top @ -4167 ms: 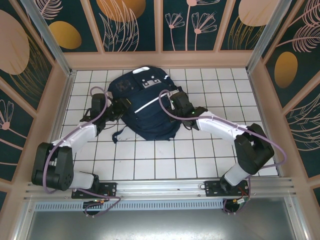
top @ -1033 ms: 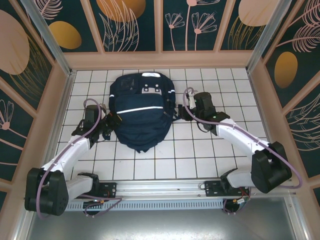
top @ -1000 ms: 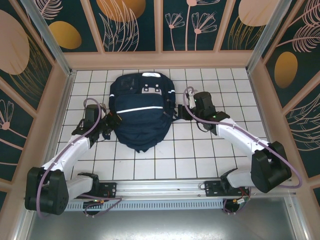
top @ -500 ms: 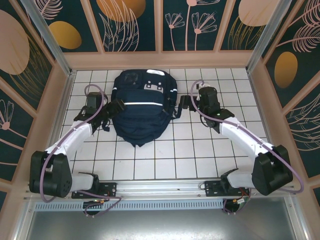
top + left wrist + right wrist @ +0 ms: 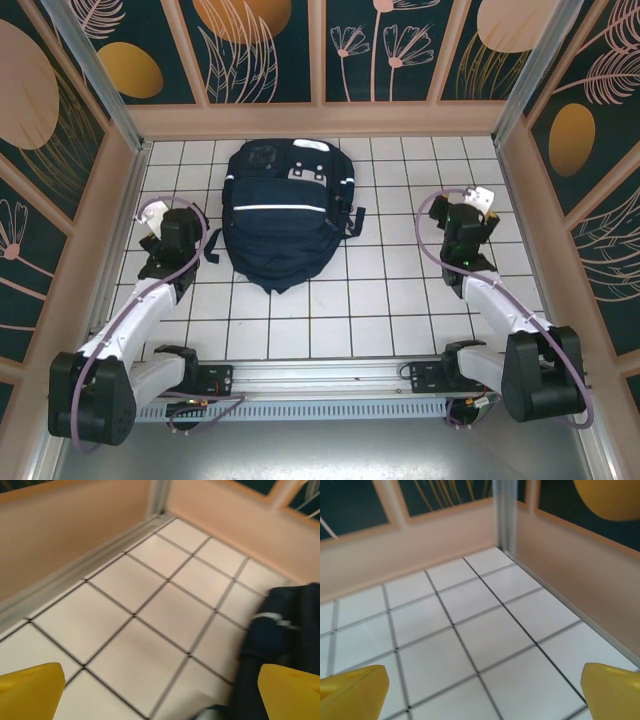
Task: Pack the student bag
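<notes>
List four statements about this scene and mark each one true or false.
1. The backpack lies flat on the tiled table, between the two arms. True.
2. The left tool is clamped on a backpack strap. False: its jaws stand open, clear of the bag, holding nothing.
3. The right tool is open above bare tiles near a corner of the walls. True.
4. The backpack is red. False: it is navy blue with a thin white stripe across it.

student bag (image 5: 287, 215): 1 | left claw (image 5: 160, 692): 1 | right claw (image 5: 482, 690): 1
</notes>
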Controlling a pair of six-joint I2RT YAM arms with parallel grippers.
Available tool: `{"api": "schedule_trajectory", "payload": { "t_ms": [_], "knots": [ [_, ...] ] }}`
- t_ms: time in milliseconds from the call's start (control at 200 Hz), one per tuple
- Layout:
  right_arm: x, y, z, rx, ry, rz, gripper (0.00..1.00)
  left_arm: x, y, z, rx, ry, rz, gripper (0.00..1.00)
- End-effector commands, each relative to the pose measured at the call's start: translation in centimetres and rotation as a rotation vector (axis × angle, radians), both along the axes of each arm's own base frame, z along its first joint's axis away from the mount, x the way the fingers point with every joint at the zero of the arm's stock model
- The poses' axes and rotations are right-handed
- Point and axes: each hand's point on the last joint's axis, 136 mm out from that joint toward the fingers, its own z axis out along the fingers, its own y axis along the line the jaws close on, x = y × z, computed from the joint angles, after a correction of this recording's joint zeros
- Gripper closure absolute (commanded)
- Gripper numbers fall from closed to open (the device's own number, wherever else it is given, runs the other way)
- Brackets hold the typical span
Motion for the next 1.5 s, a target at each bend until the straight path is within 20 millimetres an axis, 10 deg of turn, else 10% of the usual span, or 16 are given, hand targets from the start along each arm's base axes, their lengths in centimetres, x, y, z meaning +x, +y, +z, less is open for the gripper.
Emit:
{"api": "schedule_trajectory", "payload": {
  "t_ms": [0, 631, 1496],
  "knots": [
    [-0.2, -1.5, 0.2, -0.070, -0.065, -0.040, 0.01, 0.3, 2.2, 0.9, 0.160, -0.055, 0.079, 0.01],
    [1.5, 2.2, -4.8, -0.046, -0.150, 0.291, 0.01, 1.8, -2.1, -0.4, 0.307, -0.307, -0.297, 0.01],
    [1.6, 1.7, -5.9, 0.002, -0.151, 0.308, 0.01, 3.5, -0.6, -2.8, 0.273, -0.273, -0.263, 0.01]
  ]
}}
